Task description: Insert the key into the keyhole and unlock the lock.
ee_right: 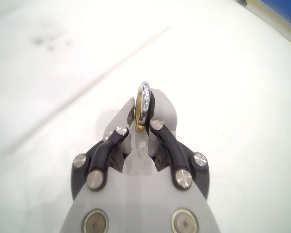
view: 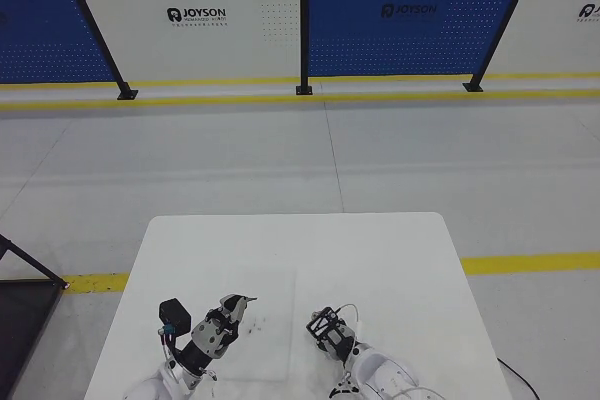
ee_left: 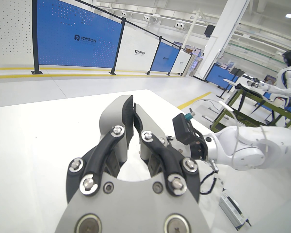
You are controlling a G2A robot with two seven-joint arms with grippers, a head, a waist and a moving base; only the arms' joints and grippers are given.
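Your top view looks down from above the arms onto the white table (view: 380, 250), with the floor and the fence (view: 300, 40) far behind. Your left wrist camera sits close behind the left gripper (ee_left: 133, 107), low and almost level, and faces far and right across the table to the right arm (ee_left: 235, 146). Your right wrist camera sits tight behind the right gripper (ee_right: 143, 103) and looks steeply down at the tabletop. All three views share the table.
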